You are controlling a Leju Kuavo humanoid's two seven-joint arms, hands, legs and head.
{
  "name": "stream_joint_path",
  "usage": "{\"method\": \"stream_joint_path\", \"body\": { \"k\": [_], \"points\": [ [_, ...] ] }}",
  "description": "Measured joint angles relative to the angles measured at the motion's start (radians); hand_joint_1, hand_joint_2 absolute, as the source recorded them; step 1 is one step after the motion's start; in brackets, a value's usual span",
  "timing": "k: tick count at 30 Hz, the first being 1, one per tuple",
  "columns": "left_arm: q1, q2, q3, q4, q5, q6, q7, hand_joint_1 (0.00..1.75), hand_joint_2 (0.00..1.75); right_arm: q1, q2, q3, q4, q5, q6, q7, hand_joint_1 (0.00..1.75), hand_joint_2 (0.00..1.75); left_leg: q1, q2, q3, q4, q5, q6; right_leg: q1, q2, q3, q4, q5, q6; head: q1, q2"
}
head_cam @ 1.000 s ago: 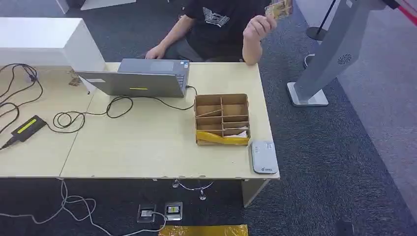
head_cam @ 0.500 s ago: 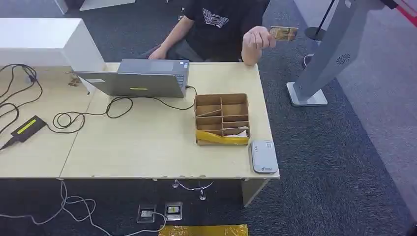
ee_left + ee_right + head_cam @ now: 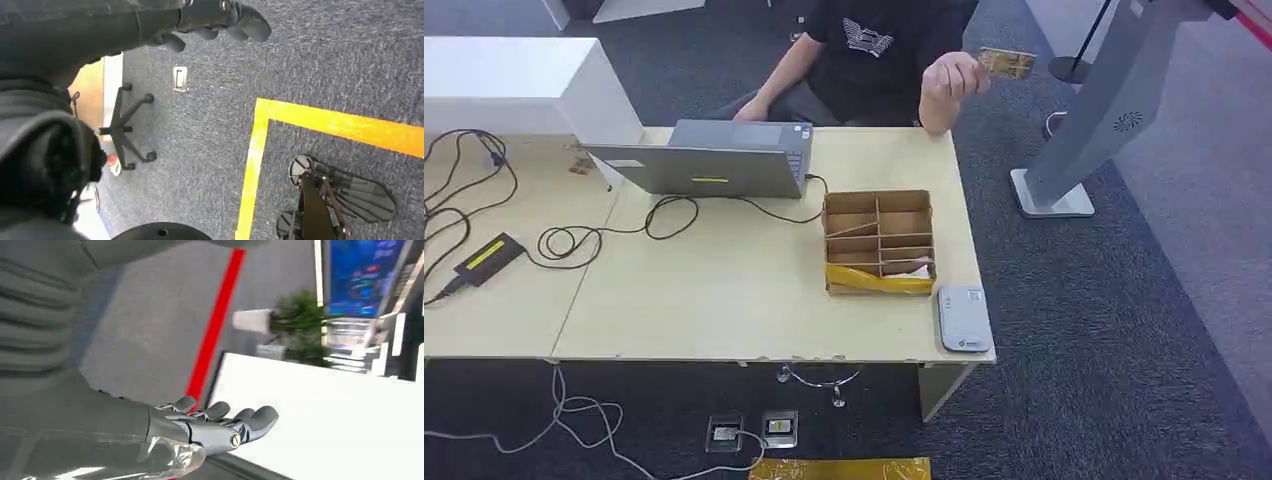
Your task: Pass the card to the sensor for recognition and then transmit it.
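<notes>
From the head view, a person seated at the far edge of the table (image 3: 724, 300) holds the card (image 3: 1007, 63) up in one raised hand (image 3: 949, 78), past the table's far right corner and well above it. The grey sensor (image 3: 964, 318) lies flat at the near right corner, just beside a compartmented cardboard box (image 3: 879, 242) with yellow tape along its near wall. A laptop (image 3: 709, 160) stands at the far edge, its black cable (image 3: 624, 228) looping across the tabletop toward a small black device (image 3: 489, 257) near the left edge.

From the left wrist view, the robot's left hand (image 3: 220, 20) hangs over grey carpet crossed by a yellow floor line (image 3: 310, 125), fingers loosely apart, holding nothing.

From the right wrist view, the right hand (image 3: 220, 422) is extended with fingers stretched out and spread, empty.
</notes>
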Motion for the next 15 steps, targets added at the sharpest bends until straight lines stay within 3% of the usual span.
{"method": "stream_joint_path", "body": {
  "k": [3, 8, 10, 14, 15],
  "points": [
    [0.000, 0.000, 0.000, 0.000, -0.003, -0.002, -0.012, 0.00, 0.00, -0.065, -0.019, 0.063, -0.002, 0.026, 0.109, -0.013, 0.00, 1.75, 0.000, 0.001, 0.000, 0.000, 0.000, 0.000, 0.000, 0.001, 0.000, 0.000, 0.000, 0.000, 0.000, 0.000],
    [-0.001, 0.006, 0.000, 0.000, -0.013, -0.022, -0.029, 0.00, 0.00, -0.152, -0.026, 0.196, -0.002, 0.114, 0.409, -0.045, 0.00, 1.75, 0.001, 0.000, 0.000, 0.000, 0.000, -0.001, 0.001, 0.001, 0.000, 0.000, 0.000, 0.000, 0.000, 0.000],
    [0.000, 0.010, 0.000, 0.000, -0.019, -0.038, -0.034, 0.00, 0.00, -0.169, -0.024, 0.257, -0.001, 0.165, 0.460, -0.057, 0.00, 1.75, 0.002, -0.002, 0.000, 0.000, 0.001, -0.001, 0.001, -0.001, 0.000, 0.000, 0.000, 0.000, 0.000, 0.000],
    [-0.001, 0.023, 0.000, 0.000, -0.030, -0.059, -0.043, 0.00, 0.00, -0.177, -0.012, 0.381, 0.003, 0.308, 0.605, -0.146, 0.00, 1.75, 0.003, -0.003, -0.002, 0.000, 0.001, -0.002, 0.003, -0.001, 0.000, 0.000, 0.000, 0.000, 0.001, 0.000],
    [-0.001, 0.024, 0.000, 0.000, -0.031, -0.060, -0.045, 0.00, 0.00, -0.176, -0.007, 0.405, 0.002, 0.337, 0.606, -0.145, 0.00, 1.75, 0.003, -0.003, -0.002, 0.000, 0.001, -0.002, 0.003, -0.001, 0.000, 0.000, 0.000, 0.000, 0.001, 0.000]
  ]
}}
